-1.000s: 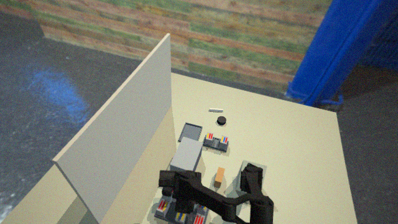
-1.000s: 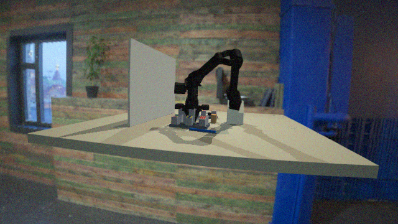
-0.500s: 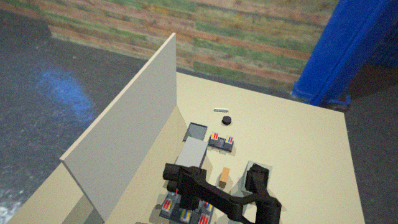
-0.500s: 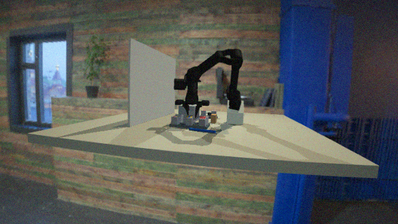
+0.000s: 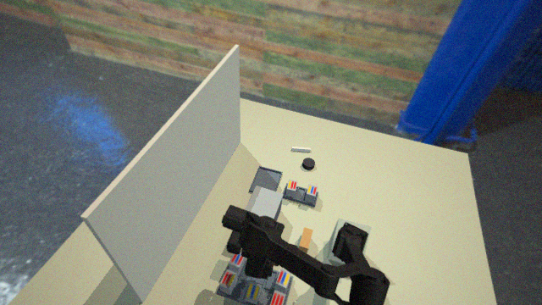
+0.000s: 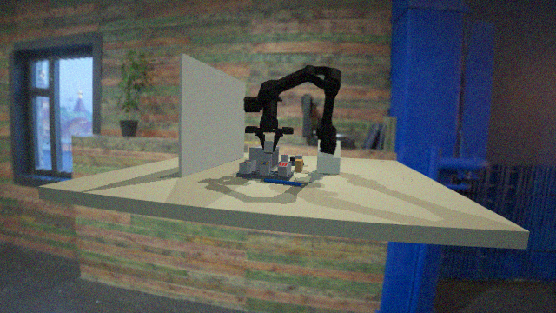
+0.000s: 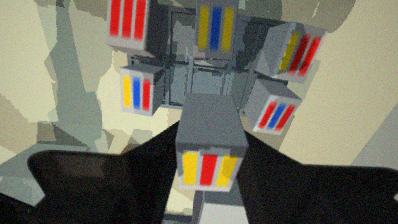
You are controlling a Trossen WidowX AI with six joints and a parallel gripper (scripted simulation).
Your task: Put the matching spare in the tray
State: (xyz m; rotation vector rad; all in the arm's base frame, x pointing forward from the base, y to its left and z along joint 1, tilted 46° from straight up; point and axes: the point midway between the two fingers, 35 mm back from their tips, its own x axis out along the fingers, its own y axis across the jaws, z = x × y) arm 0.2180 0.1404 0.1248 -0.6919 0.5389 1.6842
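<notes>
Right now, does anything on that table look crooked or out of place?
Yes. In the wrist view, the spare striped yellow, red, red sits skewed on the rack, not squared like its neighbours. The gripper grips the yellow-red-yellow spare.

Top cam sits high behind the arm's base, angled down and forward across my bench (image 5: 381, 191); I get the grey divider wall (image 5: 169, 178) on the left. Exterior cam is far off at bench height, side-on, so the whole arm shows small. Wrist cam rides on the tool (image 7: 210, 165), looking straight down, very close. All three share the spares rack (image 5: 254, 288) with its striped blocks.
</notes>
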